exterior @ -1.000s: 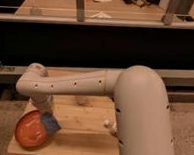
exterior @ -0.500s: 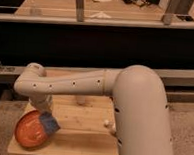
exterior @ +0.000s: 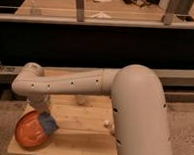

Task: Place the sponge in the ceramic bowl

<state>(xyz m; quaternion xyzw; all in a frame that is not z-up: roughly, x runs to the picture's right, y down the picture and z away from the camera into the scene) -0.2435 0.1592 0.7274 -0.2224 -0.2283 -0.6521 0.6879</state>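
The orange ceramic bowl (exterior: 29, 132) sits on the left end of a small wooden table (exterior: 81, 133). The blue sponge (exterior: 48, 122) hangs tilted over the bowl's right rim. My gripper (exterior: 44, 114) reaches down from the white arm's bend at the left and is part open at the sponge's top. The arm hides the fingers' upper part.
A pale upright object (exterior: 81, 99) stands at the table's back edge, half hidden by the arm. A small white item (exterior: 106, 124) lies near the table's right side. A dark counter wall (exterior: 92, 46) runs behind the table. Speckled floor surrounds it.
The sponge and gripper have shifted very slightly left, toward the bowl's inside. Otherwise nothing has visibly moved.
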